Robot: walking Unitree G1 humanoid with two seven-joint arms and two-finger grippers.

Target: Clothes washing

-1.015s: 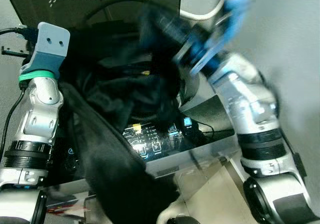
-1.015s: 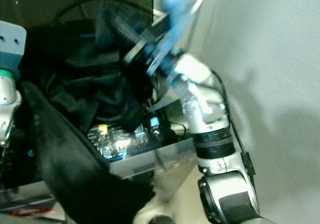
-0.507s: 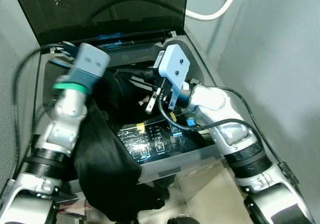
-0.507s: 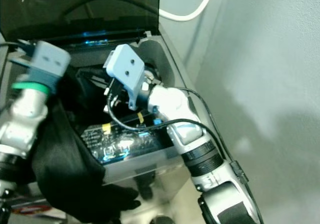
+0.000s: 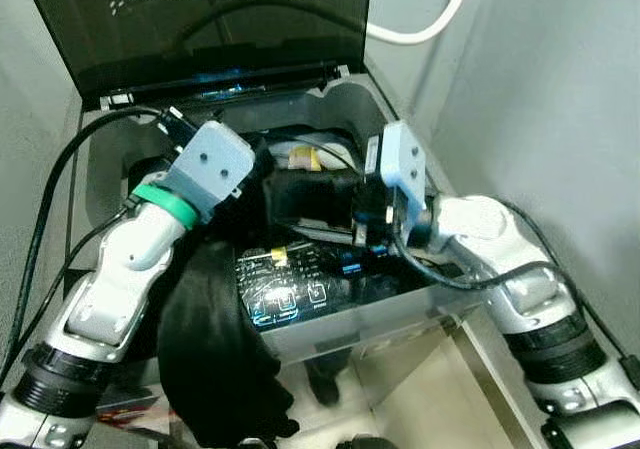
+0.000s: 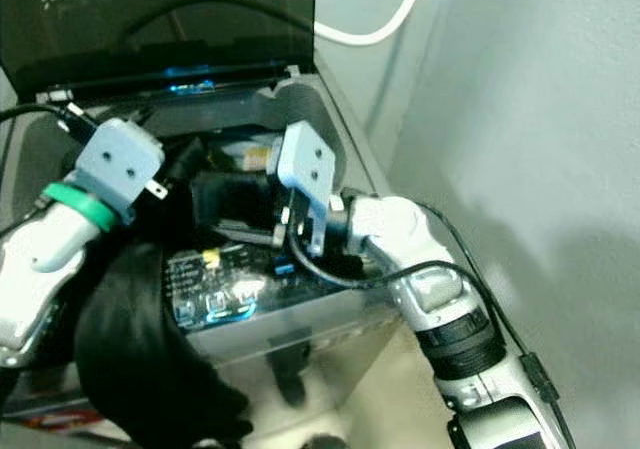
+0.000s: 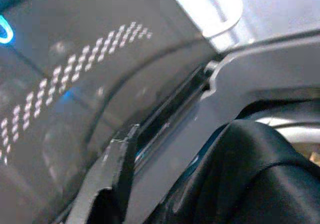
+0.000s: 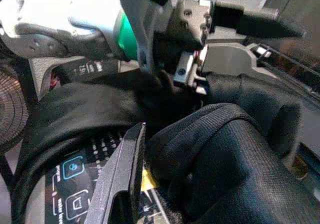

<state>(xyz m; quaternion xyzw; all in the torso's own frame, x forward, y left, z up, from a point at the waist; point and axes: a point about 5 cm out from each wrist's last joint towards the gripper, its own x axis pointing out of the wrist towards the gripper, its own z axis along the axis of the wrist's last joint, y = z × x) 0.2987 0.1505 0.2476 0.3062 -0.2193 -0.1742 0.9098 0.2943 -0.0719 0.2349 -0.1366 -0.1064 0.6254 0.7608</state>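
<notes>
One top-loading washing machine (image 5: 330,314), lid (image 5: 200,19) raised upright at its back edge. One lit control panel (image 5: 300,284) along the machine's front edge.

One black garment (image 5: 215,349): part of it is bunched in the machine's drum opening, and the rest drapes over the front edge beside the control panel and hangs down the front of the machine.

Two arms, both reaching over the opening. Left pincer (image 7: 112,184): wrist sits above the rear-left part of the opening, against the bunched cloth; one black finger shows in the left wrist view, with the lid's dotted pattern beyond it. Whether it is spread or pinching the cloth, I cannot tell.

Right pincer (image 8: 125,179): wrist above the right side of the opening, fingers pointing into the black fold; one finger visible, lying against the cloth over the control panel. State cannot be told.

One white hose (image 5: 425,24) runs on the wall behind the machine.
</notes>
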